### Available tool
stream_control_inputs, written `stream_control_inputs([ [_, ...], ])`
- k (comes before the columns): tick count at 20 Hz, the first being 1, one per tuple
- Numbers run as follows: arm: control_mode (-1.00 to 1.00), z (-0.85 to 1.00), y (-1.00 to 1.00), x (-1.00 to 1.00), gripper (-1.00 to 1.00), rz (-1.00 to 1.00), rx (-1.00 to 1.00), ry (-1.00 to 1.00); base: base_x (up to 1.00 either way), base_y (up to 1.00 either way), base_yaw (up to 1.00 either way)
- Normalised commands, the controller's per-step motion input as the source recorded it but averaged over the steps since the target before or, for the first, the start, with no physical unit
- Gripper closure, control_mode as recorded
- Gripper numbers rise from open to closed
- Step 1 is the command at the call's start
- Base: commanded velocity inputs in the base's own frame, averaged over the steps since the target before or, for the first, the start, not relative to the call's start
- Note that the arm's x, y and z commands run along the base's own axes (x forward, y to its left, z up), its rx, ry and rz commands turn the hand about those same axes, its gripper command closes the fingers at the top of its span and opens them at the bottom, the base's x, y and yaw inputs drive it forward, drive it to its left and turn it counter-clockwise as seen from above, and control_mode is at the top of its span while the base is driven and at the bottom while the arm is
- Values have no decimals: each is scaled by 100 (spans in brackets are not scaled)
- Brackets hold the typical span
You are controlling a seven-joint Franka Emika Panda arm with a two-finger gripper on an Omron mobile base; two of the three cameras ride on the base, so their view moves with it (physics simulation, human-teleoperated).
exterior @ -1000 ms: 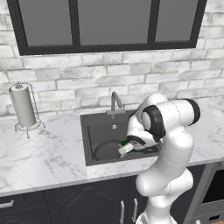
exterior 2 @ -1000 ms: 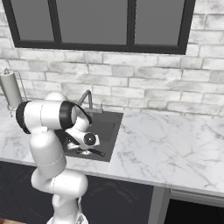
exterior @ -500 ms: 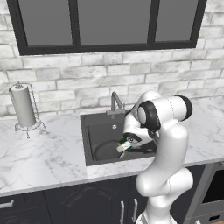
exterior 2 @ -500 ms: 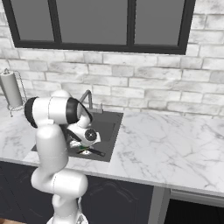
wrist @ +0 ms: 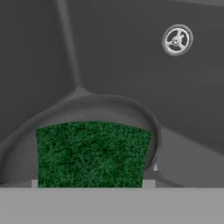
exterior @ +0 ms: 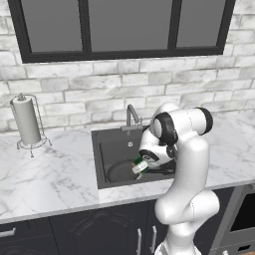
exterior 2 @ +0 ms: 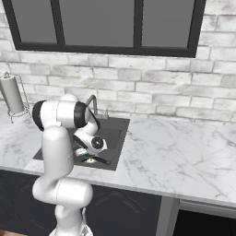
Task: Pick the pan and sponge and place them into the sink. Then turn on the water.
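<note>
The sponge [wrist: 92, 153] fills the lower part of the hand view, its green scouring face toward the camera, and it sits between the fingers of the hand [exterior: 140, 166], which is closed on it across its width, low over the sink [exterior: 107, 149]. In the left base view a sliver of green and pale yellow shows at the hand, just above the pan [exterior: 122, 171]. The pan already lies in the basin, its curved rim arcing behind the sponge in the hand view, its thin handle [exterior 2: 102, 160] pointing toward the right side in the right base view.

The sponge is likely light, soft and springy; a grip across its short sides should hold without much squeeze, and it will drop harmlessly. The pan looks stiff and heavier, best taken by the handle.

The basin is dark and smooth, with a silver drain [wrist: 176, 40] beyond the pan. A grey faucet [exterior: 131, 115] stands at its back rim. The tabletop [exterior: 50, 174] is white marble; a paper towel holder [exterior: 27, 122] stands well to the left, under a brick wall and dark-framed window.
</note>
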Motion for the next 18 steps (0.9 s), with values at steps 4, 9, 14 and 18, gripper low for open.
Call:
stream_control_inputs([
  [4, -100, -27, 0, 14, 100, 4, -1, -4, 0, 0, 0],
  [9, -100, -30, 0, 12, 100, 3, -3, -4, 0, 0, 0],
  [14, -100, -36, -1, 9, 100, 3, -4, -3, 0, 0, 0],
  [18, -100, -35, -11, 4, 100, 4, -2, -3, 0, 0, 0],
])
